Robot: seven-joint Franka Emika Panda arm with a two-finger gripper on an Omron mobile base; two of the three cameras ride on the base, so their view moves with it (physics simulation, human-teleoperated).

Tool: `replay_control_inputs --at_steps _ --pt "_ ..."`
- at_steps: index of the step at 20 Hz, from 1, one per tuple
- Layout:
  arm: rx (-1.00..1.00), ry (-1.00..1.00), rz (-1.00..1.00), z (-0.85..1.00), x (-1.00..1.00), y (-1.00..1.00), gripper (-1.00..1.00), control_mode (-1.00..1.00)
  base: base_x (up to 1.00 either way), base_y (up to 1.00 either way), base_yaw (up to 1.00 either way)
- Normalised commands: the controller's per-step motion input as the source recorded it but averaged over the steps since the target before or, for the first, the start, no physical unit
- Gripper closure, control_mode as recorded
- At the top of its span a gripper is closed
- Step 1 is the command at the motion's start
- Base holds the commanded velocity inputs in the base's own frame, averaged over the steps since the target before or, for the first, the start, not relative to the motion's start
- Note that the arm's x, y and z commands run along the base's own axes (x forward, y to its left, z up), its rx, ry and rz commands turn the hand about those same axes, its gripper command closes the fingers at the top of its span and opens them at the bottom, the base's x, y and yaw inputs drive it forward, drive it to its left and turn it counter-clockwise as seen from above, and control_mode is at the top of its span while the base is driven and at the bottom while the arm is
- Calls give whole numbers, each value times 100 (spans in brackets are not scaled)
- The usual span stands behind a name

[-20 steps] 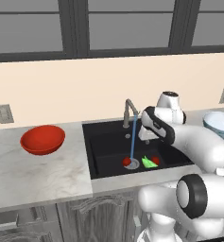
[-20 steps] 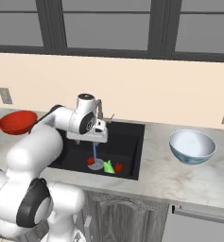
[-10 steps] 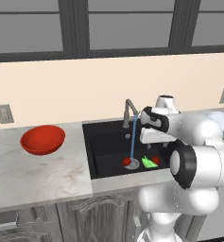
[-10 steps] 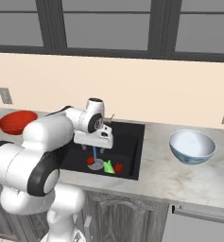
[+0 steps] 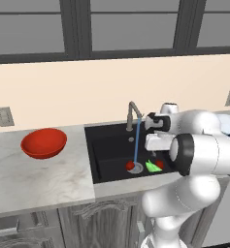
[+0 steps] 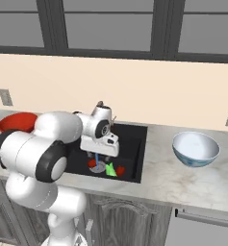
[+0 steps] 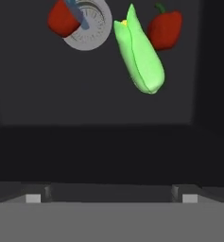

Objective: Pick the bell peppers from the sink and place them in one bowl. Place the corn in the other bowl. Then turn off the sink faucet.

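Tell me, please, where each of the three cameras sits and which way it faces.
Left base view: behind-left of the arm, facing the black recessed sink and glossy red-orange bowl; white arm at right.
Right base view: behind-right, facing the same sink and white-and-blue bowl; arm at left.
Hand view: on the hand, looking down at the green tapered corn, seen by all three views; open pincer tips below.

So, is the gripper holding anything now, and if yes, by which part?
Nothing is held. The gripper is open above the sink; the corn and both bell peppers lie on its floor.

Pale marble countertop (image 5: 39,177) before me, grey carved cabinet doors (image 5: 102,220) below, cream backsplash wall (image 5: 77,92), dark-framed windows (image 5: 121,24) above.
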Motion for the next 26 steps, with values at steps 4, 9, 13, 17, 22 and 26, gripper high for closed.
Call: replay_control_inputs --at_steps 4,9,13,17,22,26 --pt "0 -1 0 -27 -4 -18 -100 -100 0 0 0" --pt "0 -5 0 -29 -15 -9 -100 -100 0 0 0" --pt "0 -5 0 -28 -23 -11 -100 -100 0 0 0" --pt "0 -7 0 -24 -12 -1 -100 -100 0 0 0" --pt "0 -16 3 -18 2 0 -100 -100 0 0 0" --pt "0 -7 2 -17 14 0 -100 -100 0 0 0"
